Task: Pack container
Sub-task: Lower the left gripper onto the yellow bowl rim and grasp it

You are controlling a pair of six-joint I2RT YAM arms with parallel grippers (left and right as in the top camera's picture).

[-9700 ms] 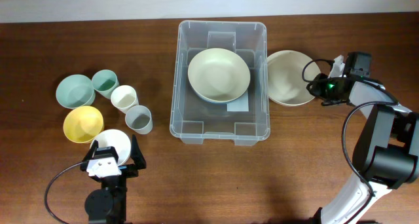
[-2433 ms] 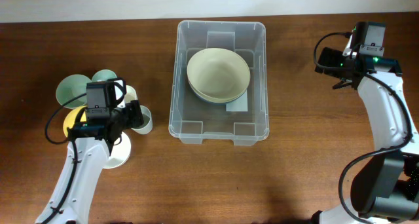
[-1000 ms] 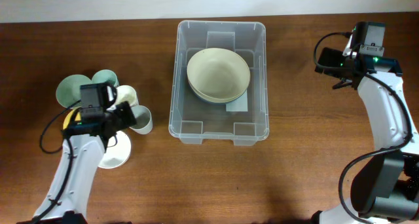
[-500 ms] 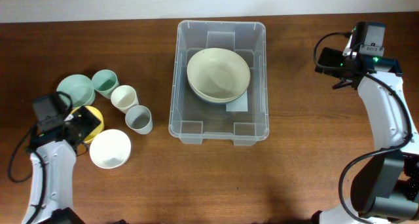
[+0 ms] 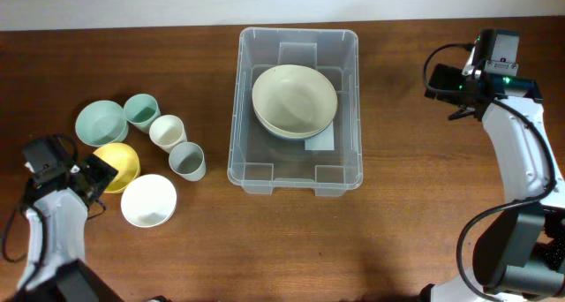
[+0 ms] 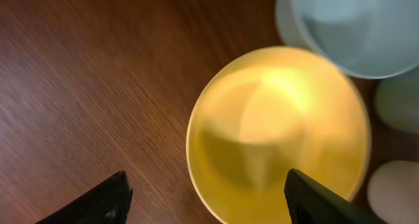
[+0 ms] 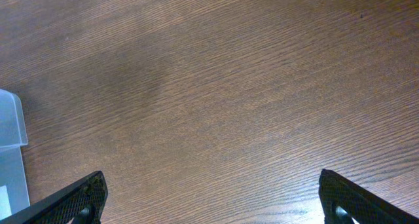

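Note:
The clear container (image 5: 298, 33) stands at the table's centre with a cream bowl (image 5: 295, 101) inside it. At the left lie a yellow bowl (image 5: 122, 163), a white bowl (image 5: 148, 200), a teal bowl (image 5: 100, 123) and three cups. My left gripper (image 5: 95, 174) hovers open at the yellow bowl's left edge. In the left wrist view the yellow bowl (image 6: 278, 132) has its near rim between the spread fingers of the left gripper (image 6: 206, 204), untouched. My right gripper (image 5: 439, 81) hangs open over bare wood to the right of the container, and in its wrist view the right gripper (image 7: 213, 207) holds nothing.
A teal cup (image 5: 140, 111), a cream cup (image 5: 166, 132) and a grey cup (image 5: 187, 161) stand in a row between the bowls and the container. The teal bowl (image 6: 353, 27) sits just beyond the yellow one. A container corner (image 7: 10, 139) shows at the right wrist view's left edge.
My left arm has swung left, away from the cups and the white bowl, to the yellow bowl's left edge, and its jaws have narrowed a little. The right arm has risen and its jaws have opened wider.

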